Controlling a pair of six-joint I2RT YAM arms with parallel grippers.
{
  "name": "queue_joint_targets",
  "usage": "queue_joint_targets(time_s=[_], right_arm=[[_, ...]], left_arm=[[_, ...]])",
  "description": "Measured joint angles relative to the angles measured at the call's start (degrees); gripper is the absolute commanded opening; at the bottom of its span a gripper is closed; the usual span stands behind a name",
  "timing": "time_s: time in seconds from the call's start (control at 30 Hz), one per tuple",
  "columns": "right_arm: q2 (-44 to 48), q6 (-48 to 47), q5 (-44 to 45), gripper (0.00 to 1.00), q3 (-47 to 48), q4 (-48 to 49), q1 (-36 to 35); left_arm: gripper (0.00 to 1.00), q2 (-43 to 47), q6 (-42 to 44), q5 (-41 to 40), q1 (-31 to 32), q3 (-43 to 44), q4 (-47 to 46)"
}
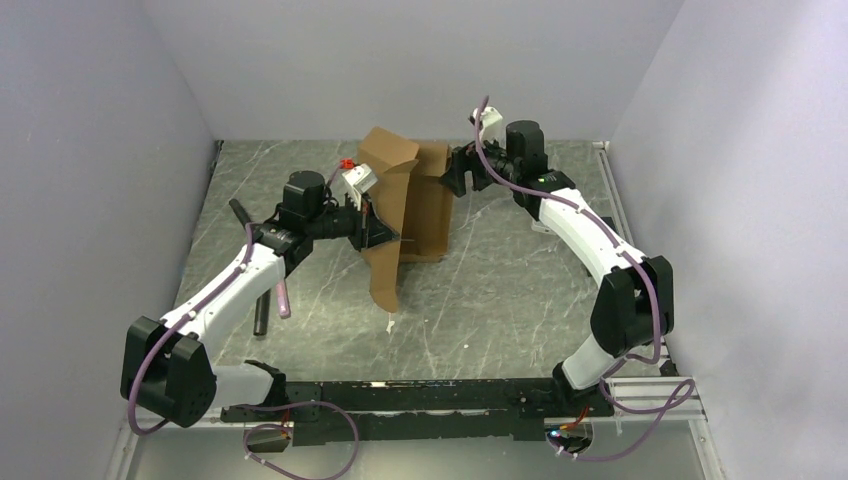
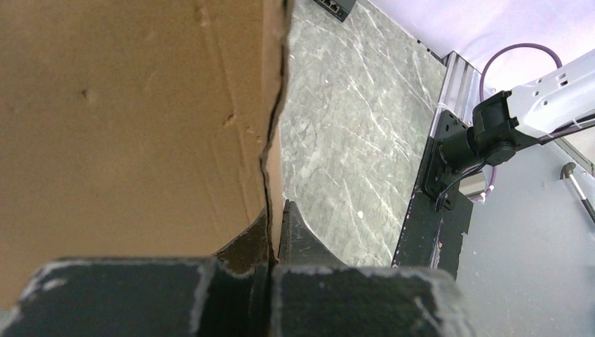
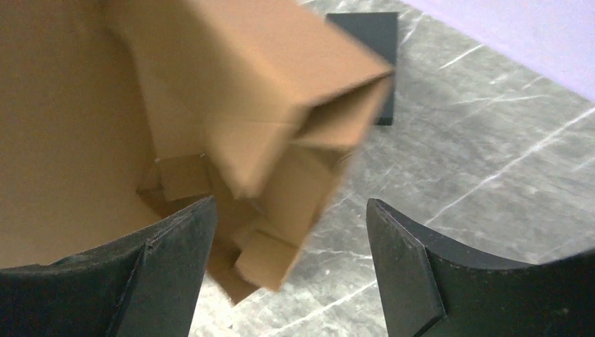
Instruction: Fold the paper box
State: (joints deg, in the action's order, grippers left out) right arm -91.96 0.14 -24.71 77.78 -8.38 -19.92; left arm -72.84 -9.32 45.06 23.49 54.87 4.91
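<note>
brown box (image 1: 408, 200) stands half-folded at upper centre of the top view on a grey marble table (image 1: 500, 300). left gripper (image 1: 372, 224) pinches its flap and right gripper (image 1: 457, 180) is at its right edge. left wrist: cardboard fills the upper left, fingers (image 2: 303, 239) pressed together on its edge. right wrist: jaws spread, box blurred, black slab (image 3: 379, 56) partly hidden behind it.

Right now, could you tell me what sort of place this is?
Likely an enclosed robot work cell: plain lilac walls around a marble-patterned table, a left arm and right arm bolted at its edge.
</note>
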Motion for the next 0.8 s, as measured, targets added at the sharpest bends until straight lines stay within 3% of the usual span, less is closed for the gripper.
queue_joint_targets(time_s=[0.13,0.37,0.53,0.8], right_arm=[[0.0,0.0,-4.7,0.90,-0.4,-1.6,0.1],[0.0,3.6,-9.0,0.91,-0.6,-1.5,0.2],[0.5,3.7,-13.5,0.99,-0.7,-1.9,2.8],[11.7,3.5,-17.8,1.00,-5.6,-2.1,8.2]], left_arm=[[0.00,0.1,-0.4,0.1,-0.1,0.0,-0.7],[0.00,0.9,-0.6,0.7,-0.1,-0.3,-1.0],[0.00,2.2,-0.6,0.6,-0.1,-0.9,-0.7],[0.00,2.6,-0.9,0.6,-0.2,-1.3,-0.9]])
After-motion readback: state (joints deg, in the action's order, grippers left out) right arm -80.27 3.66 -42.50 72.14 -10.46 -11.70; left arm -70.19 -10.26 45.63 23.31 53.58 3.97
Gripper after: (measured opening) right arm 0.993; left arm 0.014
